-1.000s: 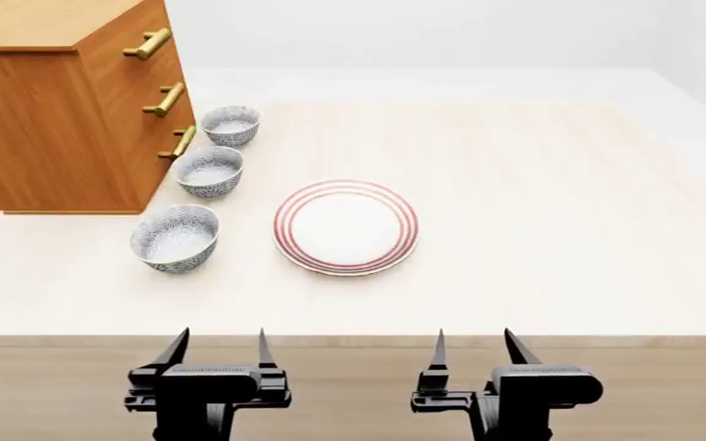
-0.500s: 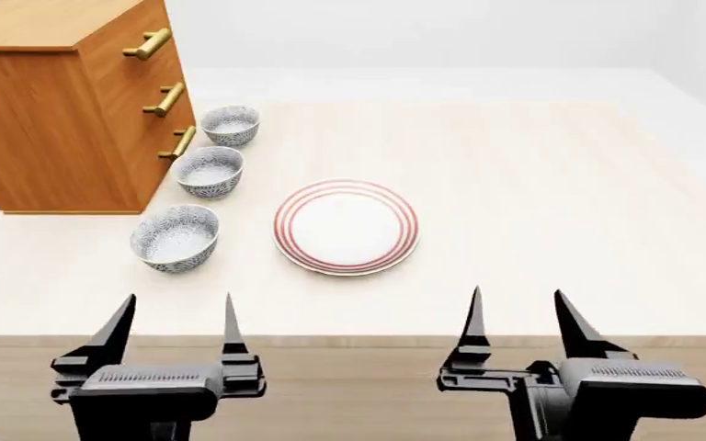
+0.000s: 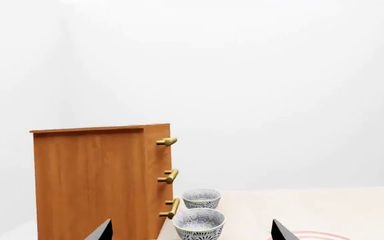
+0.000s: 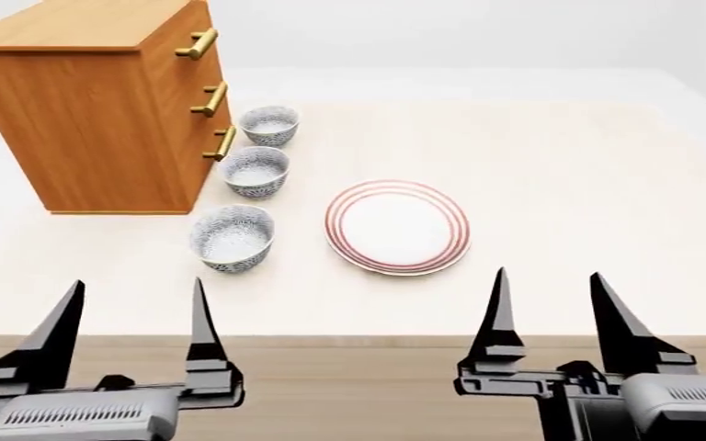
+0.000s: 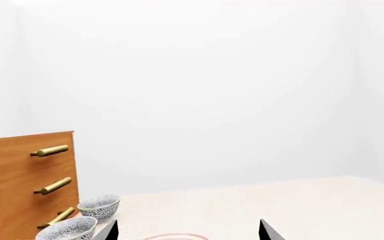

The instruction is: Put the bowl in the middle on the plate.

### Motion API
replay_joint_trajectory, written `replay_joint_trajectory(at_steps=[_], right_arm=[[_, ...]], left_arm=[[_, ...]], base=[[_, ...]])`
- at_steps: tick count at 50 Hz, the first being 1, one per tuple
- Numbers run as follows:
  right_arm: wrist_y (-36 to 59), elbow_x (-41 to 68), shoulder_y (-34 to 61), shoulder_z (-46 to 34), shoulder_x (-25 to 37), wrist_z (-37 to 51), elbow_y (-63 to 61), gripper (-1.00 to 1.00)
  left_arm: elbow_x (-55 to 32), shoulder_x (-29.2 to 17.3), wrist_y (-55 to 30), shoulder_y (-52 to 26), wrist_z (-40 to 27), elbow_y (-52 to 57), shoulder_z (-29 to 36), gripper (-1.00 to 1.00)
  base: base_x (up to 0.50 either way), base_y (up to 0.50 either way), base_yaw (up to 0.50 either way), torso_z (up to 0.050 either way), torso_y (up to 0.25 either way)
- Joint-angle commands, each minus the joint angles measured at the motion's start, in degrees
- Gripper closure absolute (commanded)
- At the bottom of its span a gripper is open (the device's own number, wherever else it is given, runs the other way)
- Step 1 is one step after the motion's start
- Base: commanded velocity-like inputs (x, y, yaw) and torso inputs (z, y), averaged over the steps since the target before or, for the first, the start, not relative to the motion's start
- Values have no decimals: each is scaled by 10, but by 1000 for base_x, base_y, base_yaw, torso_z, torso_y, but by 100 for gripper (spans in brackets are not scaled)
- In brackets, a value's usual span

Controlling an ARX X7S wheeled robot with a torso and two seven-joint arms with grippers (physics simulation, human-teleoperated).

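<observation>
Grey-blue speckled bowl point(image 4: 256, 171) sits upright beside red-ringed plate point(image 4: 397, 226); both grippers spread.

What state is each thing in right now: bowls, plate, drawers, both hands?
Middle bowl: upright, empty, on the table, untouched.
Near bowl: upright, empty.
Far bowl: upright, empty.
Plate: flat on the table, bare.
Drawer cabinet: all three drawers shut.
Left hand: open, empty.
Right hand: open, empty.

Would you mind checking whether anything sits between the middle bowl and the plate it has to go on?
Nothing visible does. The middle bowl and the plate have only bare table between them; the near bowl sits off to the side of that path.
</observation>
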Motion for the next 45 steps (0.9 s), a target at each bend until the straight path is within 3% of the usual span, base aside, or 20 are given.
replay_joint_trajectory(at_steps=[1,31,38,45], right_arm=[[-2,8,-3,-3,7,8,-7,-100],[-18,15,-4,-16,20,22,1,-100],[-23,15,-5,-18,24,23,1,-100],[-20,10,-5,-27,28,27,3,-100]], left_arm=[[-4,-7,-5,4,-9,15,0,-100],[-9,-23,-8,2,-22,14,18,-100],[-8,-26,-11,2,-26,16,21,-100],[-10,-29,-8,4,-29,18,22,-100]], base=[[0,500,0,0,0],[0,500,0,0,0],[36,0,0,0,0],[493,0,0,0,0]])
